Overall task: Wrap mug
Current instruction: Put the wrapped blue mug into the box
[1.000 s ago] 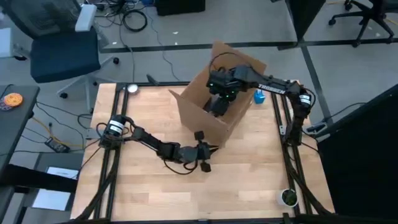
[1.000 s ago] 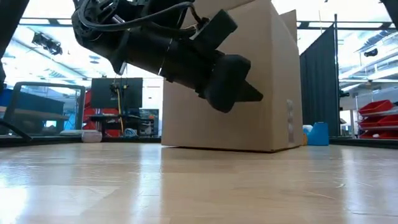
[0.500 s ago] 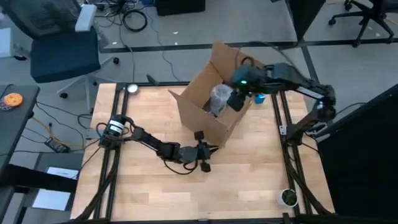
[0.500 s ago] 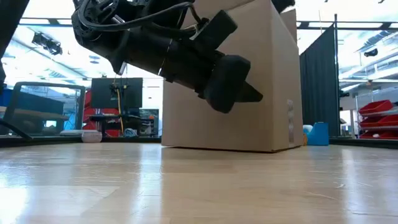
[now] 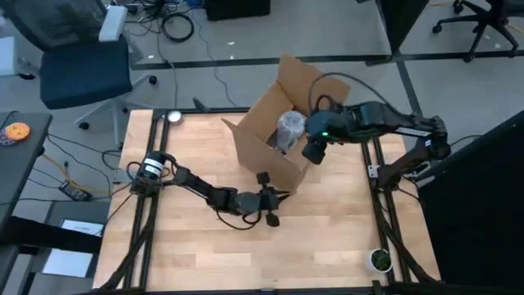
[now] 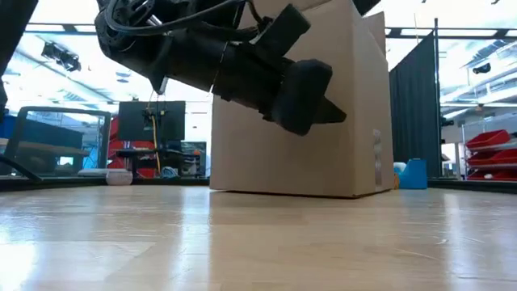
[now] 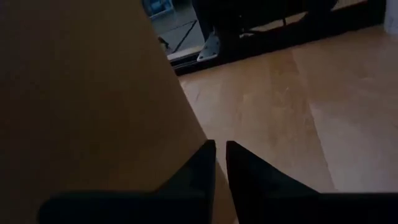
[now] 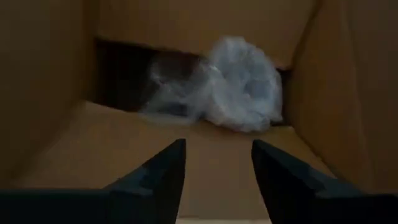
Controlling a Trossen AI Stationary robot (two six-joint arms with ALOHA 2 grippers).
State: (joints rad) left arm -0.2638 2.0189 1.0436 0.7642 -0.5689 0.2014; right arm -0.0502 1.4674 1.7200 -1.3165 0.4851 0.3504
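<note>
Wrapped mug (image 5: 288, 129): inside the cardboard box (image 5: 270, 160), upper centre of the high view. Right gripper (image 5: 312, 151): jaws released, empty, at the box rim; left gripper (image 5: 273, 197): jaws clenched, empty, beside the box. Risk: loose wrap may unfurl, or either arm may nudge the box.

One cardboard box (image 5: 274, 135) is counted on the table (image 5: 327, 238), with one plastic-wrapped bundle (image 5: 291, 127) inside it. Two grippers are seen: left gripper (image 5: 277, 195) and right gripper (image 5: 311, 154).
</note>
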